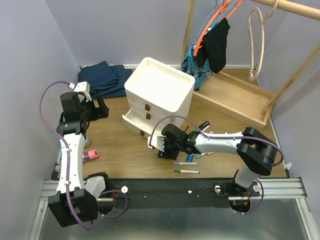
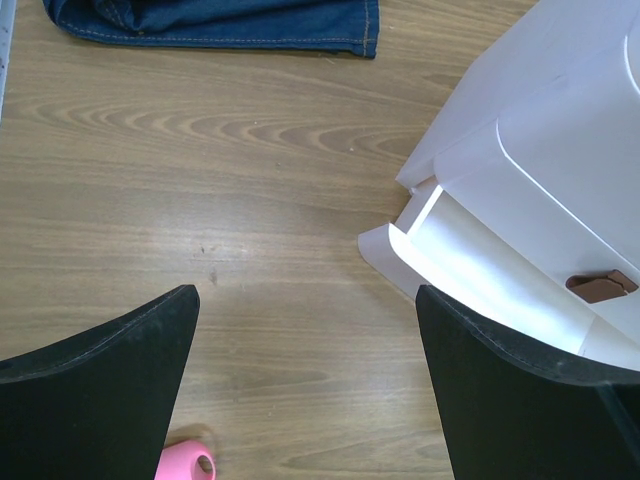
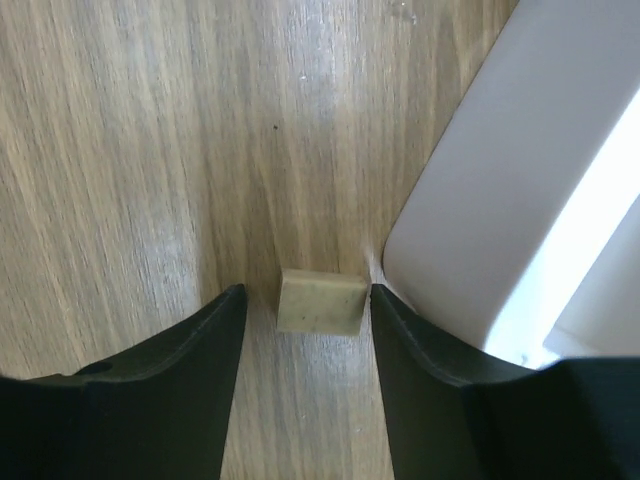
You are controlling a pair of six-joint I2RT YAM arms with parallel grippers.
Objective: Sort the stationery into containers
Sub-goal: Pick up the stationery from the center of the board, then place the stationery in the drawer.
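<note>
Right claw (image 3: 305,310) parted around 1 yellow block (image 3: 321,301); left claw (image 2: 305,345) released; 3 drawers (image 1: 159,97).

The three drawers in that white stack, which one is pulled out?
The bottom drawer of the white drawer stack is open: it juts out toward the left at the base, its interior showing. The two drawers above it sit flush, handles lined up with the front.

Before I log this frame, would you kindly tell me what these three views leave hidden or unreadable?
- Top external: the right claw covers the yellow block.
- Right wrist: whether the fingers touch the block is unclear; a small gap seems to show.
- Left wrist: the pink item is cut off by the bottom edge.
- Top external: the markers are too small to read.
- Drawer unit: contents are hidden by its walls.
</note>
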